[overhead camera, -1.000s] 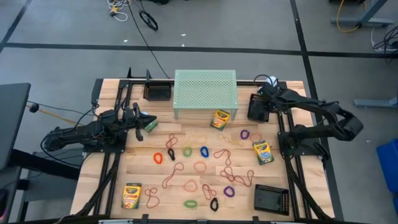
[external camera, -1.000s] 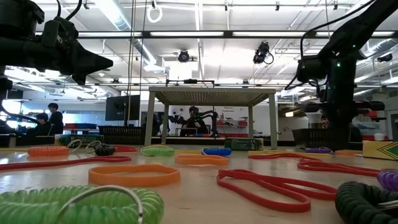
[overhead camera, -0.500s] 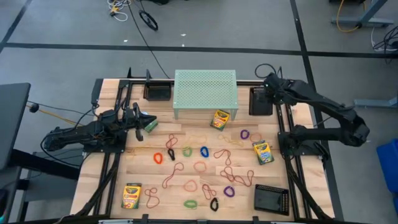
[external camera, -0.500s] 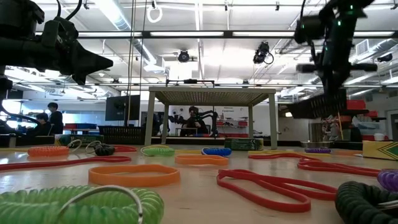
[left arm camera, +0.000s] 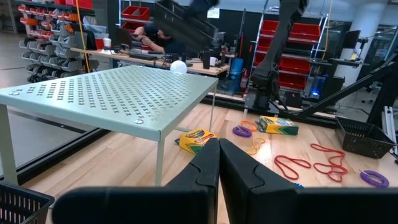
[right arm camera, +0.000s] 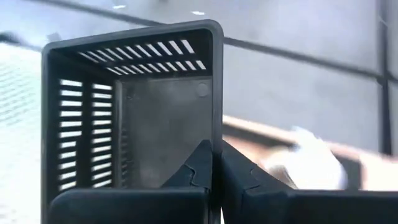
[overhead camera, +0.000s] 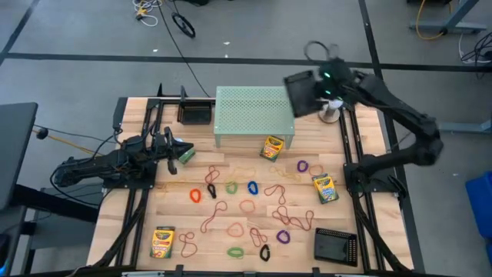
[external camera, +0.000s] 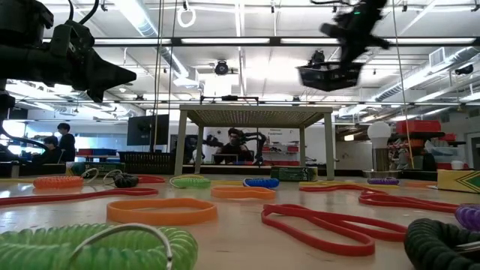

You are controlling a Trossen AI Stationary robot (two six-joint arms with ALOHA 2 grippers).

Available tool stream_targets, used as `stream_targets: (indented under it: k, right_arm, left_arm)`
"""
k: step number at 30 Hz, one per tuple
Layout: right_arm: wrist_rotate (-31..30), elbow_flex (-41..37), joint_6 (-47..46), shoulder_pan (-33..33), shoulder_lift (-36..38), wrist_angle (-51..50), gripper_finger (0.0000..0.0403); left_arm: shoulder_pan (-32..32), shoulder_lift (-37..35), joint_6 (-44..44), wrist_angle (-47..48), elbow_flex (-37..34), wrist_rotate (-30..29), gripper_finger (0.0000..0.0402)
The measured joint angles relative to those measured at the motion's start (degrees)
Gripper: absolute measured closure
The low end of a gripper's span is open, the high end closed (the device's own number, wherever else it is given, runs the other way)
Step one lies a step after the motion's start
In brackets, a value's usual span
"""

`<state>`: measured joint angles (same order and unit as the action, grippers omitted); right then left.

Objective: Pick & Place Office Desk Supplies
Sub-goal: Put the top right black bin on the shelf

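Lifted from the table's 2 o'clock corner, a black mesh tray (overhead camera: 301, 94) is held clenched in the right gripper (overhead camera: 321, 91); the left gripper (overhead camera: 183, 151) is closed empty.

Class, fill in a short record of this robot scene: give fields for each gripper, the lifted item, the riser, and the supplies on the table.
Right gripper: shut on black mesh tray, held in the air by the riser's far right corner
Left gripper: shut, empty, above the table's left side
Pale green riser: at the table's far middle
Crayon boxes: four visible, one partly under the riser
Rubber bands: scattered over the table's middle
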<state>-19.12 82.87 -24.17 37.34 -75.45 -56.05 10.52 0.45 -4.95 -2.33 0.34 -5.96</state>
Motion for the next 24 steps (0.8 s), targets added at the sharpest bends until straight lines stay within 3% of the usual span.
stream_targets:
  k: [10, 15, 19, 24]
  right_arm:
    - [17.5, 30.9, 32.2, 0.0, -30.9, 4.8, 0.0391]
    - [27.5, 44.7, 47.4, 0.0, -42.2, 3.5, 0.0391]
    - [29.5, 49.4, 54.2, -0.3, -46.8, 3.3, 0.0391]
    - [30.0, 49.5, 58.0, -0.3, -48.8, 2.5, 0.0391]
  left_arm:
    - [0.0, 0.0, 0.0, 0.0, 0.0, 0.0, 0.0390]
    - [0.0, 0.0, 0.0, 0.0, 0.0, 0.0, 0.0390]
    - [0.0, 0.0, 0.0, 0.0, 0.0, 0.0, 0.0390]
    - [0.0, 0.0, 0.0, 0.0, 0.0, 0.0, 0.0390]
